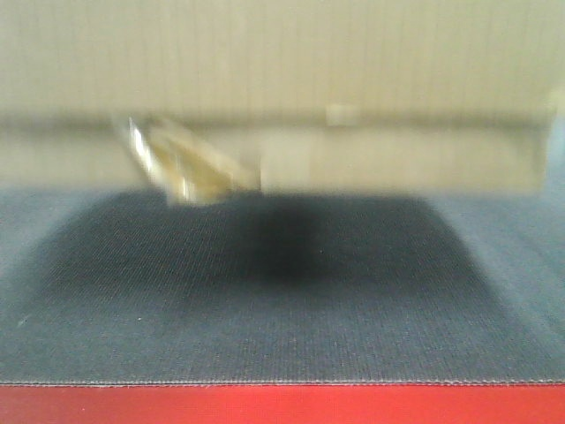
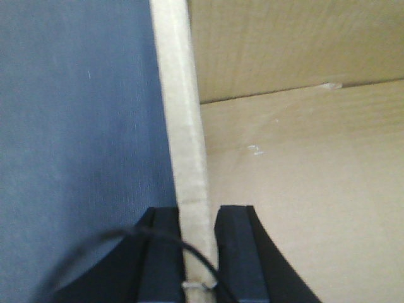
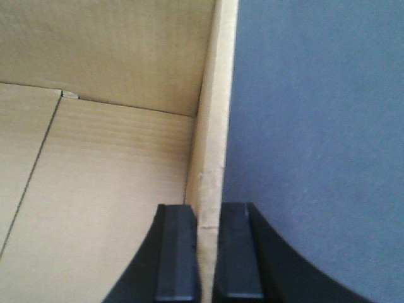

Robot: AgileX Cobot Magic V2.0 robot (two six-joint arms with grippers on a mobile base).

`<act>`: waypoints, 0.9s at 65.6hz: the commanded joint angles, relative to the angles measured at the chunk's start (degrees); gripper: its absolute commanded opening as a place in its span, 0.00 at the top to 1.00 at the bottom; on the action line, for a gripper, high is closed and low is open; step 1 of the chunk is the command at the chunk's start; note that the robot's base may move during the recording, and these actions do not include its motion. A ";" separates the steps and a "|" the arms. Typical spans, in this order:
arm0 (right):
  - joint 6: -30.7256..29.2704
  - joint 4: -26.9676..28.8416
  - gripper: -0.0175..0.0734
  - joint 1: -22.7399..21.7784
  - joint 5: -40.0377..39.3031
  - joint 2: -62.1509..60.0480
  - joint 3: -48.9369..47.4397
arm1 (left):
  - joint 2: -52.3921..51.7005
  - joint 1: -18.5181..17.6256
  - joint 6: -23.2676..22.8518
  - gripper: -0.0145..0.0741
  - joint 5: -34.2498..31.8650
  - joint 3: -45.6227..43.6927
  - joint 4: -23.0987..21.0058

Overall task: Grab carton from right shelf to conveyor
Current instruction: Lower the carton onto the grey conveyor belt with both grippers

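L gripper [image 2: 199, 218] & R gripper [image 3: 207, 214] each clamped on carton [image 1: 282, 71] wall, over conveyor [image 1: 265, 318]; red strip [image 1: 282, 405] nearside.

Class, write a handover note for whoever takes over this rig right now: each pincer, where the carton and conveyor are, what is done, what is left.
Left pincer: shut on the carton side wall, one finger inside, one outside.
Right pincer: the same on the opposite wall.
Carton: over the conveyor, behind its red border; it is still above the belt.
The shelf is out of view.
Done: carton off the shelf, at the belt.
Left: set it down, open both pincers, withdraw.
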 commanded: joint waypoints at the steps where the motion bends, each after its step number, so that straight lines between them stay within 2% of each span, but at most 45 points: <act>1: -0.74 -1.78 0.88 -0.44 -4.90 0.10 4.41 | -0.51 -0.22 0.51 0.86 -3.93 3.88 0.72; 17: -0.74 -1.78 0.88 -0.84 -10.18 1.77 8.77 | -0.32 -0.22 0.48 0.83 -11.53 11.60 0.72; 22: -0.74 -1.78 0.88 -0.84 -11.25 1.77 8.77 | -0.22 -0.22 0.48 0.75 -12.12 12.02 0.72; 25: -0.74 -1.78 0.88 -0.84 -11.49 1.77 8.77 | -0.22 -0.22 0.48 0.66 -12.46 12.12 0.72; 26: -0.74 -1.78 0.86 -0.84 -11.37 1.77 8.77 | -0.22 -0.22 0.48 0.59 -12.57 12.12 0.86; 29: -0.74 -1.78 0.81 -0.84 -10.98 1.77 8.67 | -0.22 -0.22 0.48 0.49 -12.68 12.12 0.86; 32: -0.74 -1.78 0.71 -0.84 -10.70 1.77 8.67 | -0.22 -0.22 0.48 0.38 -12.68 12.12 0.86; 39: -0.74 -1.78 0.37 -0.84 -9.89 1.51 8.67 | -0.42 -0.22 0.48 0.17 -12.68 12.12 0.86; 41: -0.74 -1.78 0.24 -0.84 -9.74 1.51 8.67 | -0.74 -0.22 0.48 0.14 -12.68 12.12 0.71; 43: -0.74 -1.78 0.17 -0.84 -9.56 1.37 8.56 | -0.96 -0.22 0.48 0.15 -12.68 12.12 0.62; 53: -0.74 -1.88 0.18 -0.84 -9.12 0.23 7.22 | -4.05 -0.22 0.48 0.16 -12.82 11.78 0.46; 59: -0.74 -1.88 0.19 -1.29 -9.23 -1.18 6.03 | -6.74 -0.22 0.48 0.16 -12.93 11.67 2.39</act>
